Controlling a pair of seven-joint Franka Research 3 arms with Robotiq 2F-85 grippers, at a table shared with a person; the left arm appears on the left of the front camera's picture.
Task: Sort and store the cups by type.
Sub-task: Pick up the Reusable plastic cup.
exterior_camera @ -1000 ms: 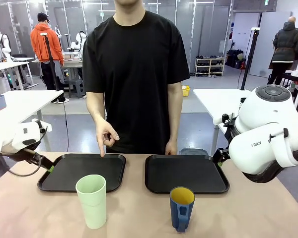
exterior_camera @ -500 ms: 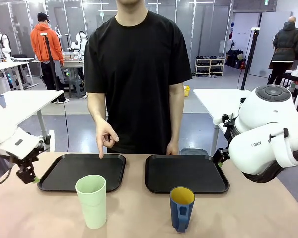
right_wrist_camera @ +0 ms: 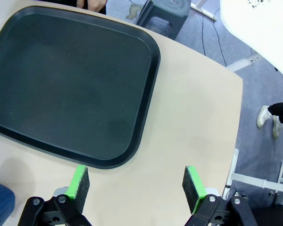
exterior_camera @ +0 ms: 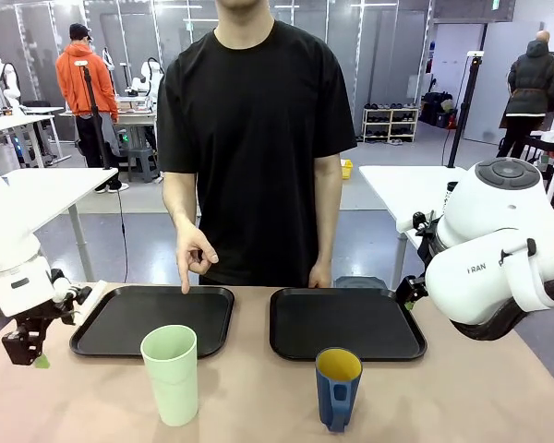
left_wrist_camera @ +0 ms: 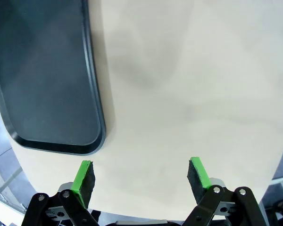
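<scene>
Standing upright on the tabletop (exterior_camera: 258, 406), the mint-green tumbler (exterior_camera: 171, 373) sits just before the left tray (exterior_camera: 154, 319) and the blue mug (exterior_camera: 338, 388) just before the right tray (exterior_camera: 346, 323). The left pincer (left_wrist_camera: 140, 173) hangs spread and empty over bare tabletop beside the left tray. The right pincer (right_wrist_camera: 137, 182) is equally spread and empty beside the right tray.

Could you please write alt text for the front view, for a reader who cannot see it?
A pale mint-green tumbler stands on the table before the left tray and a dark blue mug before the right tray, both trays black. A person's hand points down at the left tray's far edge; the left tool hangs beside that tray.
</scene>
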